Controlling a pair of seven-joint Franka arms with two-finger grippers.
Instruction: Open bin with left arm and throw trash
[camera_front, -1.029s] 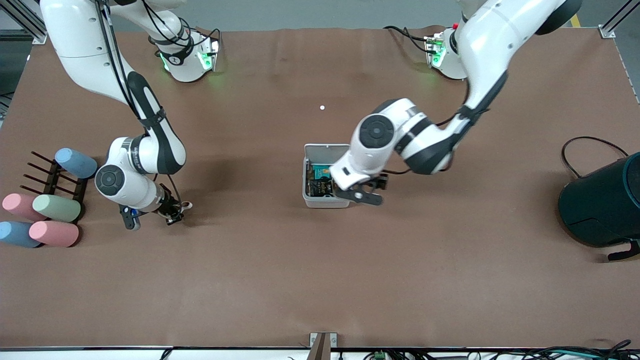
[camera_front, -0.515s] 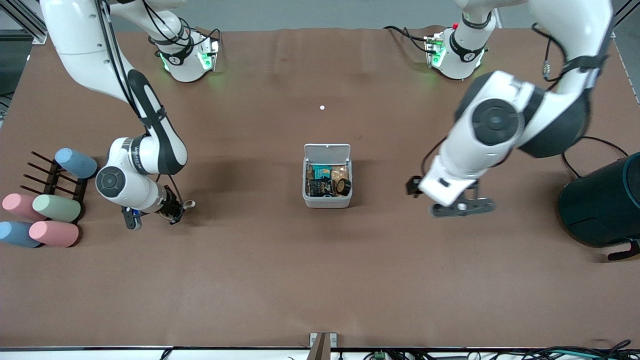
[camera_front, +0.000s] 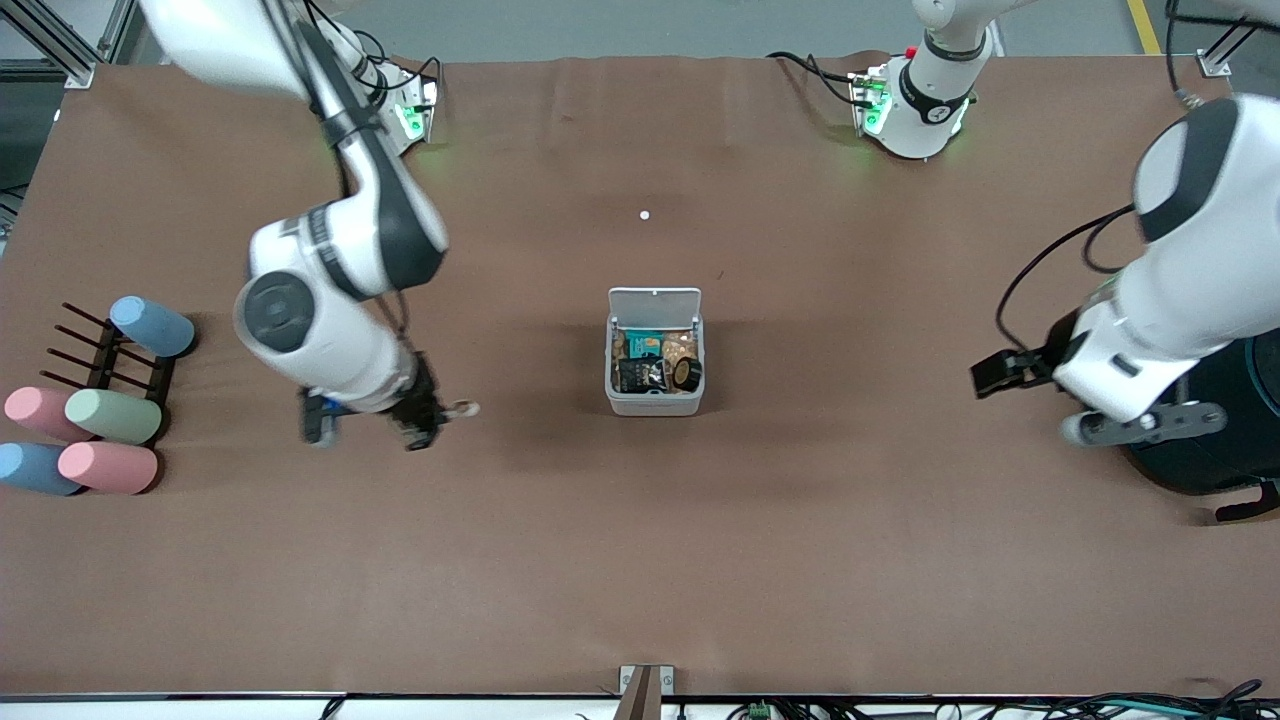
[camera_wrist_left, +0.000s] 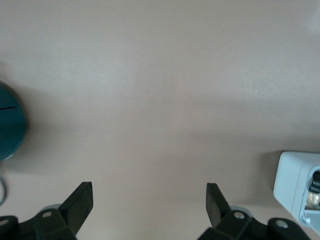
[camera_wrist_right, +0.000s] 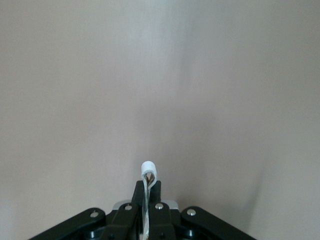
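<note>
I judged that the opening step was done: the small square white bin with pale grey sides (camera_front: 654, 400) stood in the middle of the brown table (camera_front: 640, 560) with its flat white lid (camera_front: 655, 302) tipped up on the edge farther from the front camera. Inside it I could count three kinds of trash: a crumpled black wrapper (camera_front: 640, 374), a small black tape roll (camera_front: 686, 374) and some beige and teal pieces that I could not separate clearly. The left end effector (camera_wrist_left: 149, 202) hung with its two fingers spread wide and nothing between them, over the table just beside the large dark teal cylindrical container (camera_front: 1215, 425) at the left arm's end, well apart from the bin. The right end effector (camera_wrist_right: 148, 192) was over the table between the rack of cylinders and the bin, its fingers pressed together on a thin pale rubber band (camera_wrist_right: 148, 172) whose loop stood out past the tips. The step in hand seemed to me the throwing of this band; the next move would call for carrying it over the open bin and only then parting the fingers. I counted one bin, one teal container, one tiny white dot (camera_front: 644, 215) and five pastel cylinders (camera_front: 110, 415) at the dark rack (camera_front: 95, 350).
</note>
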